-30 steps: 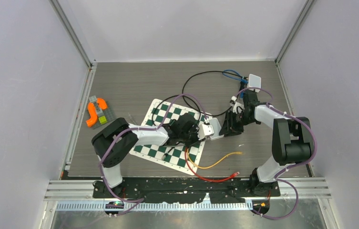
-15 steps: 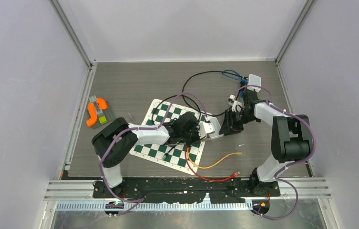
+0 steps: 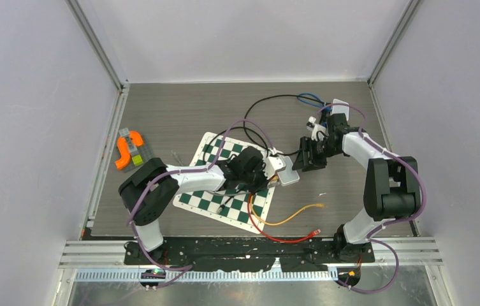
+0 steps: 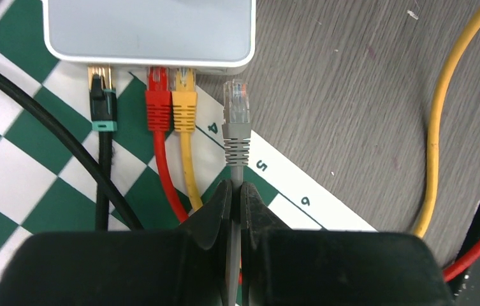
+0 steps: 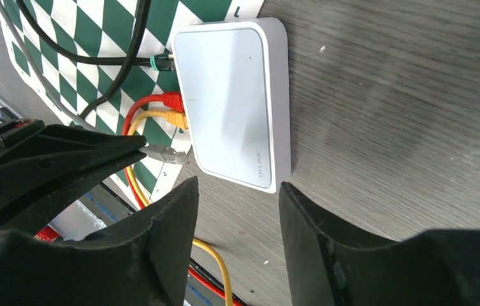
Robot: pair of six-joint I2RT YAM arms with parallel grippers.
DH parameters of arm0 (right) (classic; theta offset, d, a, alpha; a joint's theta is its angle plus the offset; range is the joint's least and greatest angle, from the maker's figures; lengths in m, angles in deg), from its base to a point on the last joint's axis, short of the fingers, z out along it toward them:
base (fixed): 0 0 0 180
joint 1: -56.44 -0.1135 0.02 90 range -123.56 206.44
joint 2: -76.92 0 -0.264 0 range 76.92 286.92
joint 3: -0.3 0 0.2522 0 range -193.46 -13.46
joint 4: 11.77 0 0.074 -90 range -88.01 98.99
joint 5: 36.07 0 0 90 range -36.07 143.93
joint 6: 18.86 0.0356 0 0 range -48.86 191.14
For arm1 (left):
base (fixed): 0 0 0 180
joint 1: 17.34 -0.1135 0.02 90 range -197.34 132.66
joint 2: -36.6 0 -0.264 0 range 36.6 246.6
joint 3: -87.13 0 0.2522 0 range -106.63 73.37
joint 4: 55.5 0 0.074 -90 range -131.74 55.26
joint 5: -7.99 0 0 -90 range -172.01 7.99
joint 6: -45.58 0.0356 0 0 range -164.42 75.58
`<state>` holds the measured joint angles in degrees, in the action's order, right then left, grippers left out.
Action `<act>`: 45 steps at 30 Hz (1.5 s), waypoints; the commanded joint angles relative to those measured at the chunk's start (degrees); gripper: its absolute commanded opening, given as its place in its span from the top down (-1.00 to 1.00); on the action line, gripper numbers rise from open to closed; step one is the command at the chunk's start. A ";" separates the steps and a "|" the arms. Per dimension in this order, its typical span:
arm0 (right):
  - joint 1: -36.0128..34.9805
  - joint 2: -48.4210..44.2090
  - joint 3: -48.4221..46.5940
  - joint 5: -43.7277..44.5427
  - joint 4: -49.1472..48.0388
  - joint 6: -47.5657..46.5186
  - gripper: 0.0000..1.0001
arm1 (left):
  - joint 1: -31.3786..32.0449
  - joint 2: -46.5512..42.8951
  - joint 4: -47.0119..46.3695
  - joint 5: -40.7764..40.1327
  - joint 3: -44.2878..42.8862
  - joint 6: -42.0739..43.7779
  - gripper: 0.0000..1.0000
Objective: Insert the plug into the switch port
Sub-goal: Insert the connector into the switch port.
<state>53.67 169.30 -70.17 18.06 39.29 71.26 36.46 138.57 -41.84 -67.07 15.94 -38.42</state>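
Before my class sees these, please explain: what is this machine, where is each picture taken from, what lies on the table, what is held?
Two robot arms work at a table. One picture looks down from above; two come from wrist cameras. On the table: a chessboard mat, a white switch with a red cable and a yellow cable plugged in. The left gripper pinches a grey cable, its plug not yet in the switch. The right gripper is open, empty.
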 commanded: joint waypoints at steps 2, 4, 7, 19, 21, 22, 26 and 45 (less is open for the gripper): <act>0.20 1.23 -1.82 -1.87 -2.42 -0.40 -0.16 | -0.37 0.06 2.73 -0.55 -2.91 -4.33 1.00; 0.28 2.96 -1.94 -2.89 -2.95 -0.68 -0.16 | -0.36 0.34 2.44 -1.01 -3.12 -4.86 1.00; 0.23 4.81 -1.69 -3.85 -4.24 -0.65 -0.16 | -0.43 0.85 3.20 -1.90 -4.17 -5.32 1.00; 0.13 7.26 -2.09 -4.63 -5.46 -1.20 -0.11 | -0.89 3.61 3.93 -1.61 -6.04 -7.99 1.00; 0.13 7.28 -2.09 -4.80 -5.46 -1.22 -0.11 | -0.89 3.61 3.56 -1.54 -5.61 -8.40 1.00; 0.17 7.44 -1.98 -5.05 -5.47 -1.36 -0.11 | -0.89 3.52 3.25 -1.64 -5.25 -8.74 1.00; 0.14 7.87 -1.59 -5.13 -5.80 -1.56 -0.11 | -0.97 3.19 2.39 -2.28 -4.42 -9.96 1.00; -0.36 11.07 0.22 -7.75 -5.73 -2.68 -0.06 | -1.77 3.18 -3.51 1.21 -3.59 -12.97 1.00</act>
<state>53.67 179.71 -70.34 11.69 34.53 69.29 34.98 143.79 -39.37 -67.40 11.78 -50.23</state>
